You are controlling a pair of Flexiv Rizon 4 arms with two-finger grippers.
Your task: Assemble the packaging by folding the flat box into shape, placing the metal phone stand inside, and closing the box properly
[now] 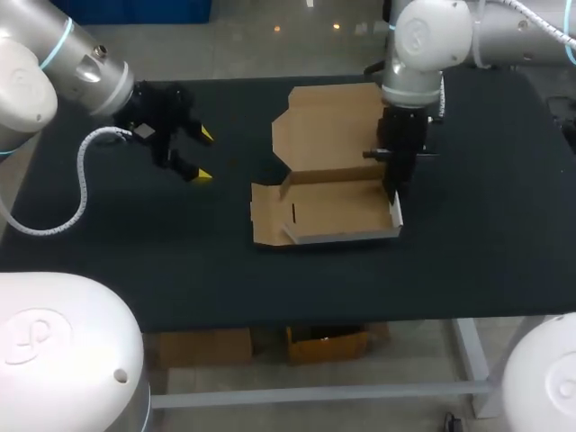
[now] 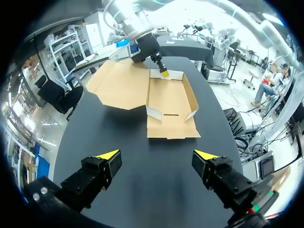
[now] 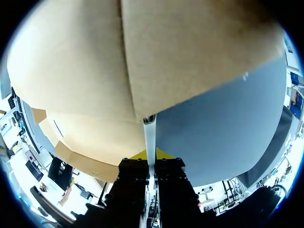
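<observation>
The brown cardboard box [image 1: 337, 214] lies partly folded at the middle of the black table, its front and right walls raised, its lid panel [image 1: 328, 126] lying back and a side flap [image 1: 266, 212] flat at its left. My right gripper [image 1: 393, 193] points down at a slant at the box's right wall. In the right wrist view this gripper [image 3: 150, 155] is shut on that thin wall's white edge. My left gripper [image 1: 200, 155] hangs open and empty over the table, well left of the box. In the left wrist view the left gripper [image 2: 156, 155] faces the box [image 2: 168, 102], with the right gripper [image 2: 164, 73] at its far wall.
The black table [image 1: 135, 261] stretches bare to the left, right and front of the box. Its front edge runs across the lower part of the head view. The left arm's white cable [image 1: 83, 184] loops over the table's left side.
</observation>
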